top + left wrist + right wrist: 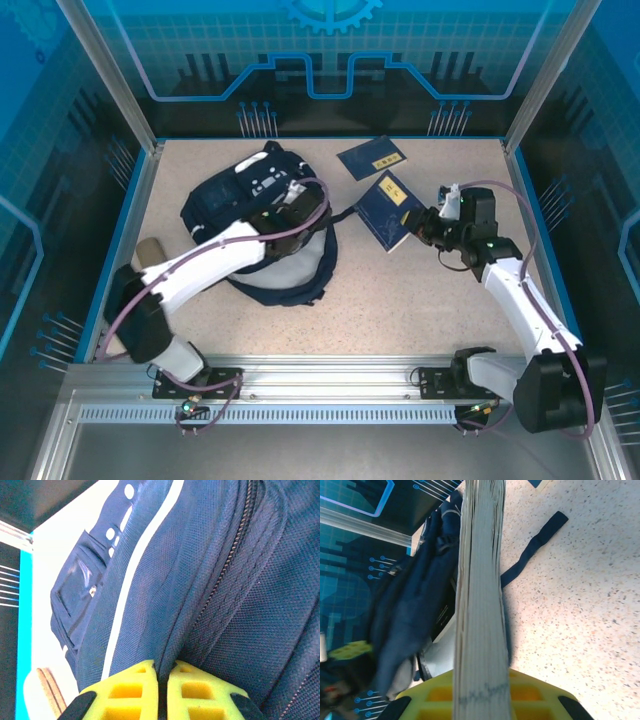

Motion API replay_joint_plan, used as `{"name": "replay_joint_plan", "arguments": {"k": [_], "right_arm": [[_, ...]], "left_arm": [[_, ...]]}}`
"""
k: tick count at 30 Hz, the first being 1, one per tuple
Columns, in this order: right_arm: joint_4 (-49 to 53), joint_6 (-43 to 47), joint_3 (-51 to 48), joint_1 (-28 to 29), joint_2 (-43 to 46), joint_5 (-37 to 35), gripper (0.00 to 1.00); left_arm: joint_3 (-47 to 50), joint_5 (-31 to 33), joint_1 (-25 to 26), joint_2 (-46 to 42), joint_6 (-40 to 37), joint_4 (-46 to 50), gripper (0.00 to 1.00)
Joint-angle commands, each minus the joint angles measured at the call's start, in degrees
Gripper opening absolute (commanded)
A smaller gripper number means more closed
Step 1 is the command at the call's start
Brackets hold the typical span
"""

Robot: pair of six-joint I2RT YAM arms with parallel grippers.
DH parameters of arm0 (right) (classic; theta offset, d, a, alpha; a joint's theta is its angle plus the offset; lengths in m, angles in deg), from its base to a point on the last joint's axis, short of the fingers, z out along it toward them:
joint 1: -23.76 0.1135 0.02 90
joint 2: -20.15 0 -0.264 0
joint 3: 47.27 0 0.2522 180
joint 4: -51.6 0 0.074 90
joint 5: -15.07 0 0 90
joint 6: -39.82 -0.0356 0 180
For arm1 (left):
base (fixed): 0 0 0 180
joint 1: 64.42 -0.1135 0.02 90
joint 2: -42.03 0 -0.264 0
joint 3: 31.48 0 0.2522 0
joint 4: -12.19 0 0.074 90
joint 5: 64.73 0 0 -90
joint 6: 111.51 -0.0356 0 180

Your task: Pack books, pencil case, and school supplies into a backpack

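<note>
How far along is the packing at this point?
Nothing is plainly packed yet. In hand: left jaws pinch a fold of the backpack, right jaws clamp one navy book right of it. Left: the second navy book near the far edge and the tan pencil case by the left wall, both outside the backpack.

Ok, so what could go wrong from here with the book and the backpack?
1. The left gripper pinches just a thin fold of the backpack, so the fabric could slip free.
2. The right gripper holds the book by one edge, so it may sag or slide out on the way.
3. The strap lies on the table between book and backpack and could snag.
</note>
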Motion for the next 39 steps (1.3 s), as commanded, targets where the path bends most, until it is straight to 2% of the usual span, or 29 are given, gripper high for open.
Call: {"name": "replay_joint_plan", "arguments": {"k": [1,6,11,16,20,26,30,35,39], "right_arm": [[1.94,4.21,0.46,-0.86,1.88,2.19,0.07],[-0.44,3.91,-0.87,0.71,1.89,11.02,0.07],[-3.71,1.41,-3.35,7.46,1.83,11.31,0.08],[-12.34,-4.66,-4.00,16.61,-3.67,9.54,0.08],[-21.41,-11.47,-2.07,21.66,-10.91,5.21,0.08],[-29.28,-16.33,5.67,26.04,-22.10,1.39,0.07],[-26.22,-15.58,13.08,30.24,-28.02,-7.84,0.08],[-27.95,-17.68,21.61,32.38,-38.48,-11.34,0.07],[-35.79,-21.21,21.38,33.56,-43.48,-14.66,0.08]], "left_arm": [[2.27,3.19,0.85,-7.04,-2.61,-14.06,0.04],[1.69,1.77,0.68,-8.73,-4.97,-21.98,0.03],[-1.84,1.12,0.70,-5.92,-4.61,-23.17,0.02],[-2.55,0.51,0.72,-5.15,-3.43,-23.85,0.02],[-3.18,0.87,0.72,-6.17,-2.86,-22.10,0.02],[-4.85,0.60,0.34,-8.28,-2.63,-19.96,0.00],[-6.79,0.66,-0.37,-8.33,-0.76,-17.72,0.00],[-8.02,-0.72,-1.44,-8.64,1.89,-17.00,0.00],[-8.54,-1.68,-2.11,-8.94,2.28,-17.46,0.00]]}}
